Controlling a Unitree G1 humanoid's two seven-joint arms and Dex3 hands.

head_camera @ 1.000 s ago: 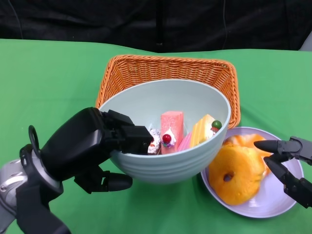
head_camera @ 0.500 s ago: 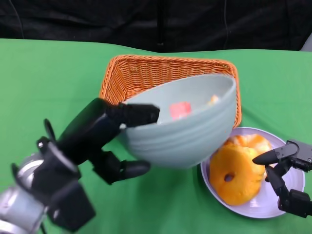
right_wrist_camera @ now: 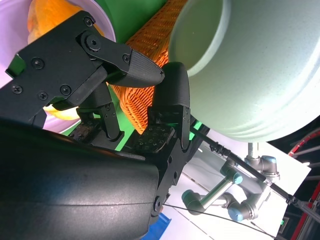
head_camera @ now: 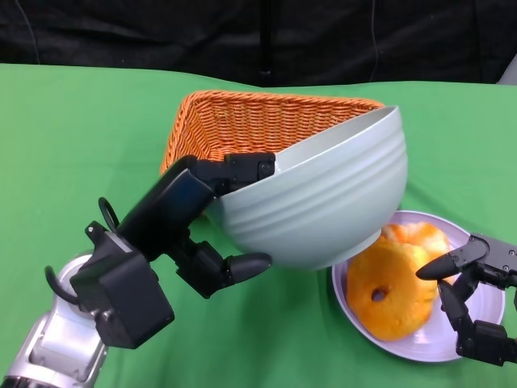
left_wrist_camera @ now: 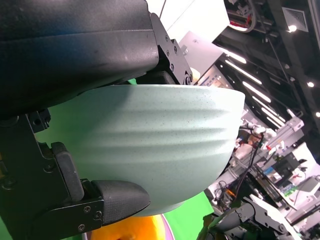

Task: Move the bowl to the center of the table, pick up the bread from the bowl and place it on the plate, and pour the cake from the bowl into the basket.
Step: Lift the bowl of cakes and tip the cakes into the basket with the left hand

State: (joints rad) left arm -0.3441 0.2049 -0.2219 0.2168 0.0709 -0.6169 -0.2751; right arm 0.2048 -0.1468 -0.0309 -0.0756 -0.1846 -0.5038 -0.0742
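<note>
Wicker basket (head_camera: pixel 242 121) apparently receives the bowl (head_camera: pixel 323 202), gripped by left hand (head_camera: pixel 206 218); right hand (head_camera: pixel 464 295) empty.

Bowl (head_camera: pixel 323 206) sits mid-table, raised off the table (head_camera: pixel 81 145) & tipped steeply, its mouth turned toward the basket (head_camera: pixel 242 121) directly behind it — far rim over the basket's right part. Left hand (head_camera: pixel 206 214) at the bowl's left-front edge: fingers over the rim, thumb under the outside wall. Plate (head_camera: pixel 452 339) lies front-right, its far-left part under the bowl's low side. Bread (head_camera: pixel 392 295) on the plate, w/ more bread behind it, partly hidden by the bowl. Right hand (head_camera: pixel 468 303) over the plate's right edge, just beside the bread.
</note>
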